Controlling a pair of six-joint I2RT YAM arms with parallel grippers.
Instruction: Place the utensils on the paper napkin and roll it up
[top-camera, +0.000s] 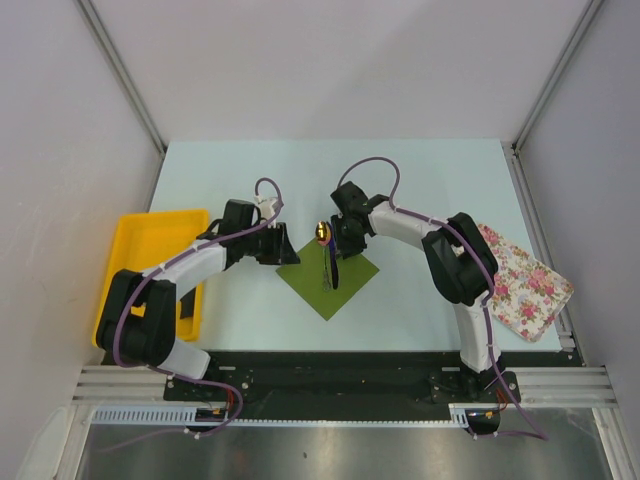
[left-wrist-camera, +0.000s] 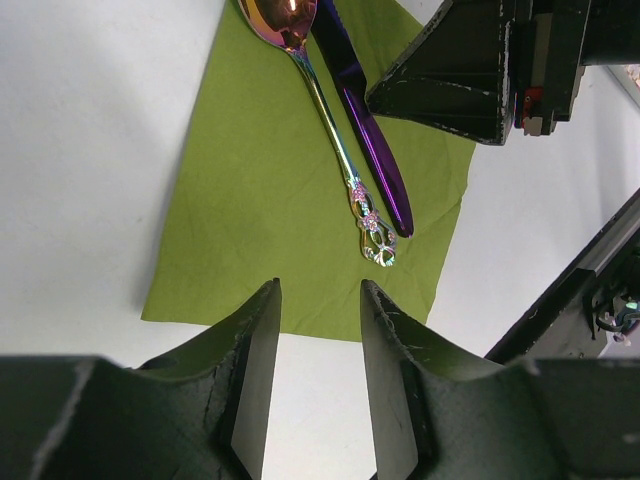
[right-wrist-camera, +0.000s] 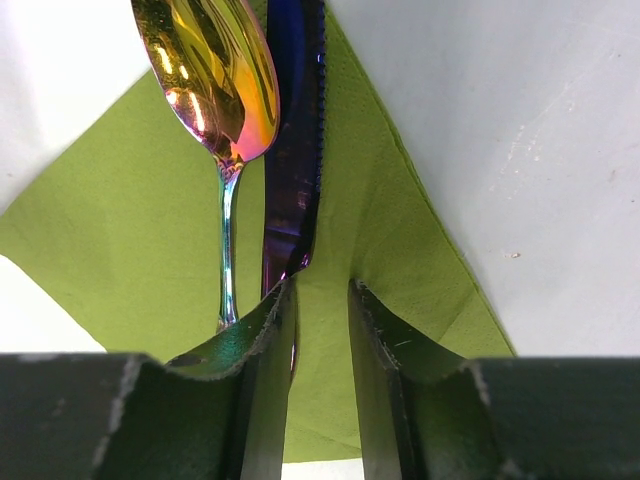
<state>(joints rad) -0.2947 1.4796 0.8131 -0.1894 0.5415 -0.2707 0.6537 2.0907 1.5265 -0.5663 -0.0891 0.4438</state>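
The olive-green paper napkin lies as a diamond on the table between my arms. Two utensils rest on it side by side: a spoon with a shiny gold head pointing away, and a dark purple knife to its right. In the right wrist view the spoon and knife lie on the napkin. My right gripper hangs open just over it, the knife passing beside its left finger, only green paper in the gap. My left gripper is open and empty at the napkin's left corner.
A yellow tray sits at the table's left edge, partly under my left arm. A white cloth with pink flowers lies at the right edge. Both grippers hover close together over the napkin.
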